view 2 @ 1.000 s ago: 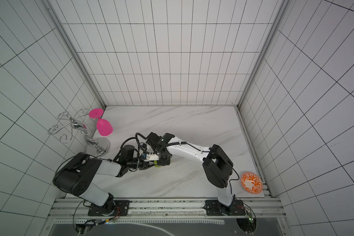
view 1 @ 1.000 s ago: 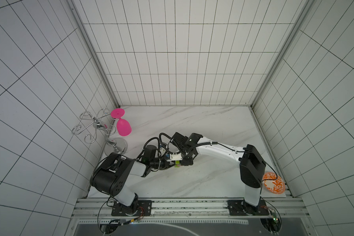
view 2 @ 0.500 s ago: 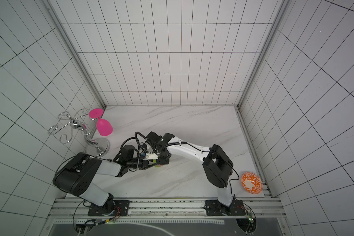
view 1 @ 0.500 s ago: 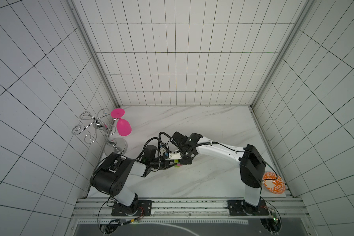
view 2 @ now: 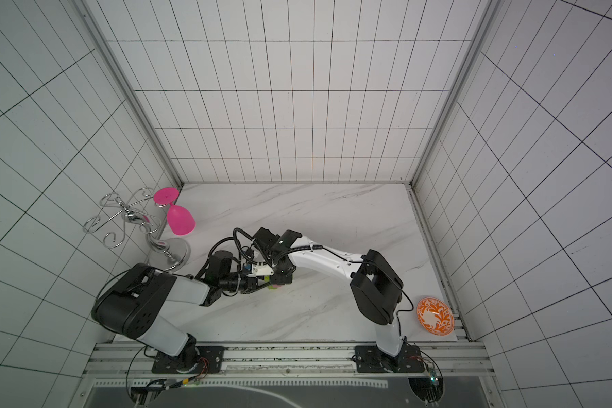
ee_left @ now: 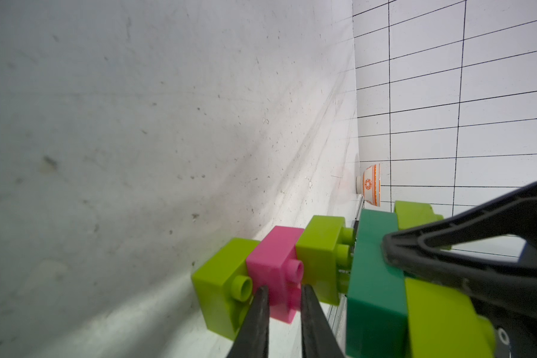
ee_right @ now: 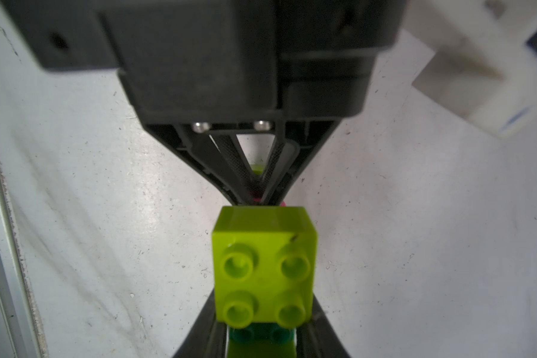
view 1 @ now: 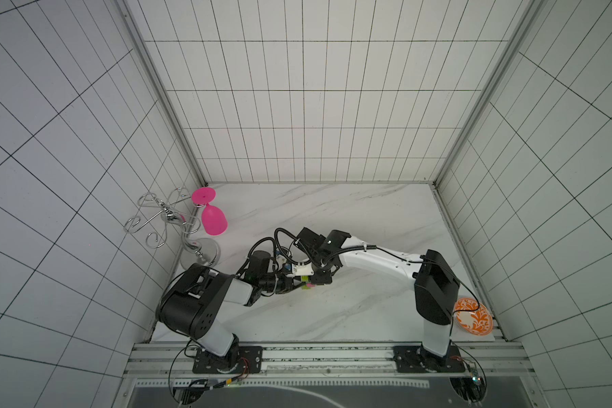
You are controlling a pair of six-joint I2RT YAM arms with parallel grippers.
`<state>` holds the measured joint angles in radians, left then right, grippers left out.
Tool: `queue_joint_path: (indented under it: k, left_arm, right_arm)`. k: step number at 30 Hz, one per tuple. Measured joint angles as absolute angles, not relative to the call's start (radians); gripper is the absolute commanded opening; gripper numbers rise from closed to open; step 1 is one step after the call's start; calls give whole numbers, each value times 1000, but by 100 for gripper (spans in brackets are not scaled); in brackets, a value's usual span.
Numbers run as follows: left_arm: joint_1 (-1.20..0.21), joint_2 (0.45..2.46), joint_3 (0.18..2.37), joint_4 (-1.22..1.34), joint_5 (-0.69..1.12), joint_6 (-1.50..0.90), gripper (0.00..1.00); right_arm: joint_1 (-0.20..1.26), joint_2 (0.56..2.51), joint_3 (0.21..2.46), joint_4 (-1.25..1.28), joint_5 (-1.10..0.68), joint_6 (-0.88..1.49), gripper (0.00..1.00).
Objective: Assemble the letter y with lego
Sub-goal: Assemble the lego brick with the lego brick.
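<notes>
Now left end effector (ee_left: 281, 305) pinches glossy pink brick (ee_left: 275, 263); right end effector (ee_right: 262, 341), dark-green bar (ee_left: 374, 279).

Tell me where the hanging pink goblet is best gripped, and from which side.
Likely by its thin stem: narrow jaws close on that more surely than on the round bowl of the pink goblet. Come from the open table side, because the wire rack blocks the other.

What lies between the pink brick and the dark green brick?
One lime brick, touching the pink brick, studs toward the dark green brick; left wrist view.
</notes>
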<state>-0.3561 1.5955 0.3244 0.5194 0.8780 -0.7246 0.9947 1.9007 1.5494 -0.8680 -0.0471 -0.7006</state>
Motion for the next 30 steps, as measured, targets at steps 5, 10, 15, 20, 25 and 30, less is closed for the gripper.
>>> queue_joint_path:
  k: [5, 10, 15, 20, 25, 30]
  left_arm:
    - [-356, 1596, 324, 519, 878, -725, 19]
    - [-356, 1596, 324, 519, 878, -725, 19]
    - [-356, 1597, 324, 521, 880, -725, 19]
    - [-356, 1599, 324, 522, 881, -725, 19]
    - [-356, 1599, 324, 523, 881, -725, 19]
    - [-356, 1599, 324, 523, 881, -725, 19]
  right_arm:
    - [987, 1901, 1549, -871, -39, -705, 25]
    - [979, 1901, 1549, -879, -41, -708, 25]
    - [976, 1901, 1549, -886, -43, -707, 25]
    - [978, 1901, 1549, -887, -46, -706, 25]
    - [984, 1901, 1549, -887, -56, -702, 25]
    - [984, 1901, 1549, -886, -61, -698, 25]
